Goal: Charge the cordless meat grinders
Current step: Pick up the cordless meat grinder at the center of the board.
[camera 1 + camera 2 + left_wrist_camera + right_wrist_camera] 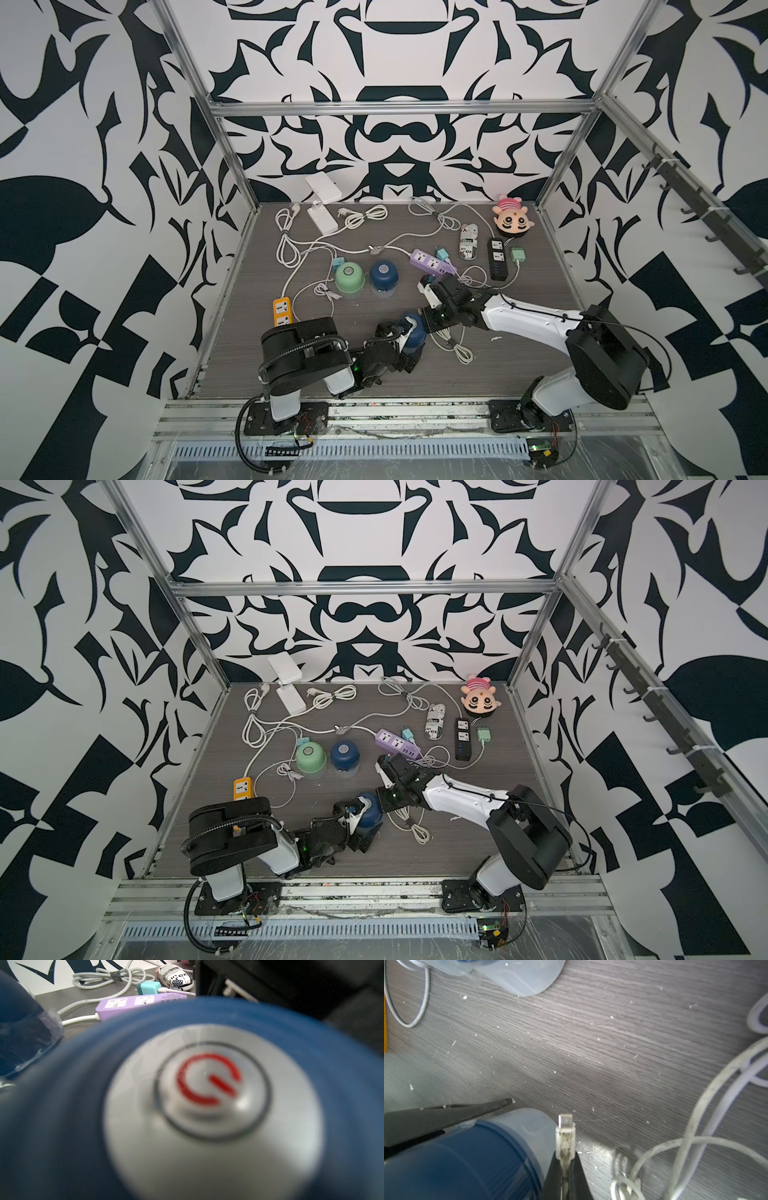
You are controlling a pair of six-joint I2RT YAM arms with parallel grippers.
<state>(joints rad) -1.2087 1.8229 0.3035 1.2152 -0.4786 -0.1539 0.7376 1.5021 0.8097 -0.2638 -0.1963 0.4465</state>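
Observation:
A navy blue meat grinder (416,330) (370,810) lies tipped over near the table's front, and my left gripper (405,332) is closing round its sides. Its grey top button (207,1088) with a red power sign fills the left wrist view, hiding the jaws. One black finger (446,1113) lies along the blue body (456,1163). My right gripper (565,1154) (431,321) is shut on a white USB plug (565,1124), held beside the grinder's clear bowl base. A mint green grinder (350,280) and a second navy one (383,276) stand upright further back.
A purple power strip (432,262) (133,1003) lies behind my right arm, a black strip (497,257) to its right, an orange strip (281,311) at front left. Loose white cable (457,345) (695,1126) coils by the right gripper. A pink plush toy (512,218) sits at back right.

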